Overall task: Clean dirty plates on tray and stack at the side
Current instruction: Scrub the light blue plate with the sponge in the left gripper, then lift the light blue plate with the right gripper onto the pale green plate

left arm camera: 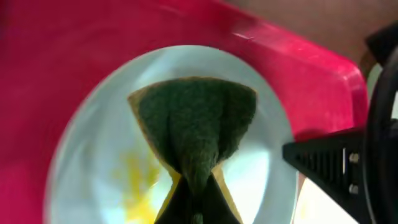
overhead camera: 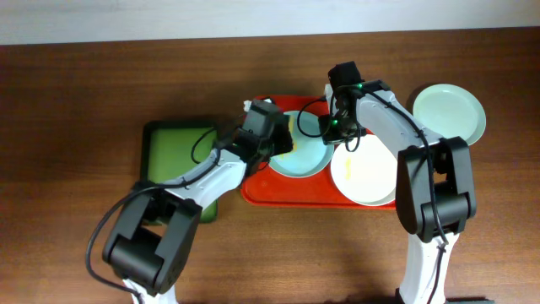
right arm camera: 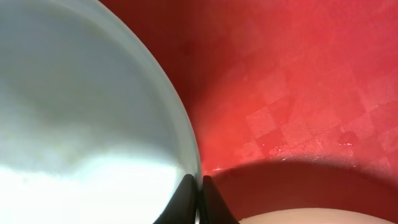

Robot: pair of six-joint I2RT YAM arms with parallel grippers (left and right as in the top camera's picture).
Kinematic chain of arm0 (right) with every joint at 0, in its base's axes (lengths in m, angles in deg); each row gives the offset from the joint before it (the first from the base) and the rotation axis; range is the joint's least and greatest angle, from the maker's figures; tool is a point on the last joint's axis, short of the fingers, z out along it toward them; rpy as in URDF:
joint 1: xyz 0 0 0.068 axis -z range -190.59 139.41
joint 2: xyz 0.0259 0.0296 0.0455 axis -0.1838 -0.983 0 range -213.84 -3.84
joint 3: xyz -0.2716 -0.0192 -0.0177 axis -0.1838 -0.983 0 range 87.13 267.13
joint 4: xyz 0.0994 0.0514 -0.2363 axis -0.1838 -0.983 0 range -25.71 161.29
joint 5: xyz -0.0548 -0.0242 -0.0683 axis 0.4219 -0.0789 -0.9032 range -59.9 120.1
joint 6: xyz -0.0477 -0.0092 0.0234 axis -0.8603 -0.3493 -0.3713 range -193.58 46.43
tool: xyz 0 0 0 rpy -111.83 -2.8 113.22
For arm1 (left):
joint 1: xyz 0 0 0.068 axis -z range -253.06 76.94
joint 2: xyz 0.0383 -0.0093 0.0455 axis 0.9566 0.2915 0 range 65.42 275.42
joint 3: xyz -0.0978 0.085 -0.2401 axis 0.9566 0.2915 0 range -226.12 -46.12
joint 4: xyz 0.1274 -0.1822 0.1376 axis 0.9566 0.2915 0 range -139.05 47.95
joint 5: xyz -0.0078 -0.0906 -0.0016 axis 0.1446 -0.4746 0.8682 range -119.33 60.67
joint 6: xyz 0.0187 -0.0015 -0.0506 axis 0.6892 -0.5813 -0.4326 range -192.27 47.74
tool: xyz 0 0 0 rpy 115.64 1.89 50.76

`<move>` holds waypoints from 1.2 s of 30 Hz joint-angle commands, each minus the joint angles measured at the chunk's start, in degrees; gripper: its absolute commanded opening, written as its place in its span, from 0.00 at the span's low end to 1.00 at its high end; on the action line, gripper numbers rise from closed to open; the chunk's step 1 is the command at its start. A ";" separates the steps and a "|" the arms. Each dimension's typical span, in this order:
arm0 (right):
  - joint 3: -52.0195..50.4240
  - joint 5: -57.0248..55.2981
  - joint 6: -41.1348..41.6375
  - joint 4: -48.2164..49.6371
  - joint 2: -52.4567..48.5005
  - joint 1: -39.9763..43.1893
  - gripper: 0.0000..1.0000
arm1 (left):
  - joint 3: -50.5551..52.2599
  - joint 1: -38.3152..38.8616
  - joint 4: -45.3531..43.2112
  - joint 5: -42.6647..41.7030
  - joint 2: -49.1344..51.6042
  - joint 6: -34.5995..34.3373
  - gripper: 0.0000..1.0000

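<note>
On the red tray (overhead camera: pixel 291 193) lie a mint-blue plate (overhead camera: pixel 305 154) with yellow smears and a white plate (overhead camera: pixel 364 173). A second mint-blue plate (overhead camera: pixel 450 113) lies on the table at the right. My left gripper (overhead camera: pixel 274 138) is shut on a green sponge (left arm camera: pixel 194 127) with a yellow backing, pressed on the smeared plate (left arm camera: pixel 112 137). My right gripper (overhead camera: pixel 335 128) is shut on that plate's right rim (right arm camera: pixel 180 137), over the tray floor (right arm camera: pixel 292 81).
A dark-rimmed green tray (overhead camera: pixel 175 150) sits left of the red tray. The right arm's black link (left arm camera: pixel 339 162) shows at the right of the left wrist view. Brown table surface surrounds everything.
</note>
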 commanded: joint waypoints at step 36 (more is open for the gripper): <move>12.11 3.30 -0.87 -12.04 0.28 -1.81 0.46 | -5.97 -16.57 44.61 11.93 -20.02 3.80 0.00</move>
